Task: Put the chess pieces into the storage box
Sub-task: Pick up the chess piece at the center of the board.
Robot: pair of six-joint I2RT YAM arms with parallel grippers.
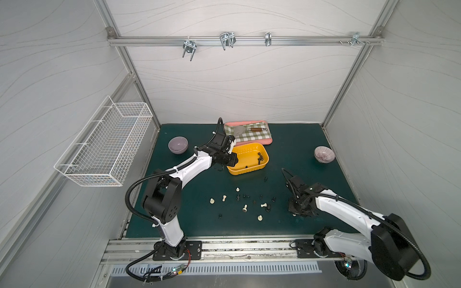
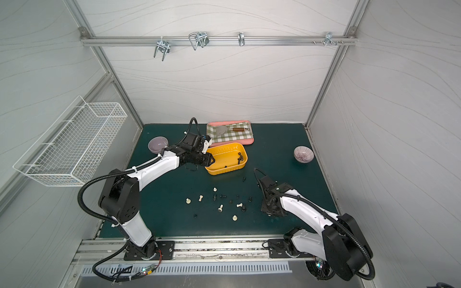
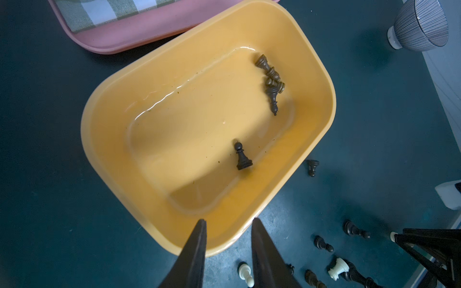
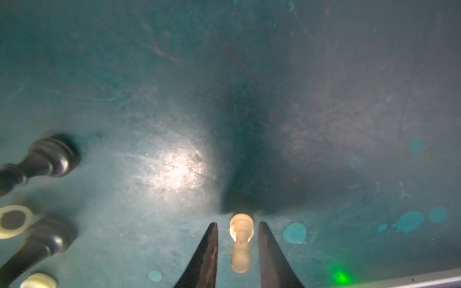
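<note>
Near the front edge of the surface (image 1: 189,224), on its right side, the right hand (image 4: 237,224) is keeping its fingers apart around a cream chess piece (image 4: 240,233), which is lying between them with a gap on each side. Other chess pieces (image 1: 245,207) are lying scattered mid-surface. Farther back, the left hand (image 3: 228,220), fingers apart and empty, is hovering over the near rim of the storage box (image 3: 104,139), where dark pieces (image 3: 272,82) are lying.

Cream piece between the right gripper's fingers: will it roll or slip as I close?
Probably rolls: the cream piece looks to lie on its side, a round turned shape. It may squirt out, since its waist is narrow and looks smooth. Likely very light, being tiny beside the right gripper.
</note>
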